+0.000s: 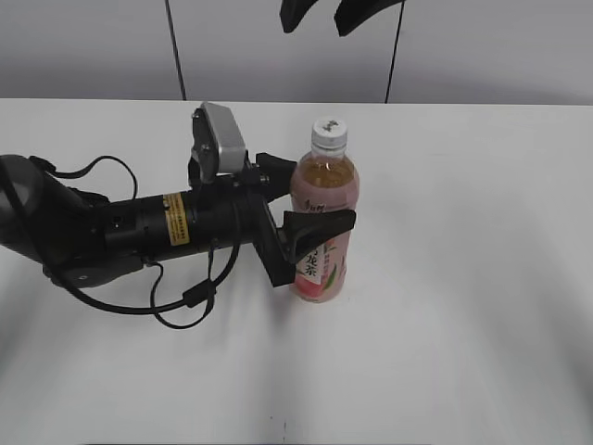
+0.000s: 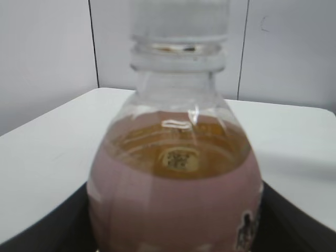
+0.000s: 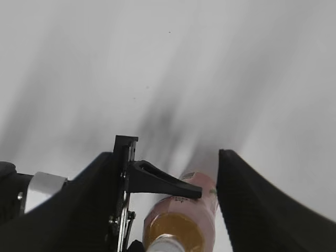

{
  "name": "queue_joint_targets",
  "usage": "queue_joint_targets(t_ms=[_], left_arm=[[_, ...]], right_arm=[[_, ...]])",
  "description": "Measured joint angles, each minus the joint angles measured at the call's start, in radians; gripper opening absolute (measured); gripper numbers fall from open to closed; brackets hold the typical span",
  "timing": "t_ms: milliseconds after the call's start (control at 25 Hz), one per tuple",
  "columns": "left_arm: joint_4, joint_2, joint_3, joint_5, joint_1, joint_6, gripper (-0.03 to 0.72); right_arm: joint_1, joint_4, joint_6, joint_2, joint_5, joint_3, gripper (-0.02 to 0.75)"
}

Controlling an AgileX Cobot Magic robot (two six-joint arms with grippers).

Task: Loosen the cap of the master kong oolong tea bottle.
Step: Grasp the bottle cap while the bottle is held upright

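Observation:
The master kong oolong tea bottle (image 1: 323,188) is held upright just above the white table, with a pink label and amber tea. Its small white cap (image 1: 329,133) is on top. My left gripper (image 1: 310,202) reaches in from the left and is shut on the bottle's body at label height; the left wrist view shows the bottle (image 2: 173,157) filling the space between the jaws (image 2: 173,228), with the cap (image 2: 179,18) above. My right gripper (image 1: 324,14) hangs open above the bottle, apart from it. In the right wrist view its open fingers (image 3: 168,155) frame the bottle (image 3: 184,215) and cap (image 3: 165,245) below.
The white table (image 1: 463,278) extends on all sides of the bottle. The left arm's black body and cables (image 1: 139,232) lie low over the table's left half. A grey panelled wall (image 1: 93,46) runs behind the table.

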Motion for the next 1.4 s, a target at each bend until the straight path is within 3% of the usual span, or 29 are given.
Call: queue_joint_targets(t_ms=[320, 800, 1200, 1400], left_arm=[[0.106, -0.001, -0.005, -0.016, 0.0, -0.029, 0.465], [0.165, -0.002, -0.006, -0.026, 0.001, -0.085, 0.465], [0.166, -0.002, -0.006, -0.026, 0.001, -0.086, 0.465], [0.166, -0.002, -0.006, -0.026, 0.001, -0.086, 0.465]], right_arm=[[0.0, -0.012, -0.048, 0.0, 0.0, 0.0, 0.461], [0.0, -0.017, -0.096, -0.044, 0.0, 0.006, 0.461], [0.0, 0.005, -0.076, -0.15, 0.0, 0.204, 0.456], [0.0, 0.08, -0.047, -0.214, 0.0, 0.273, 0.421]])
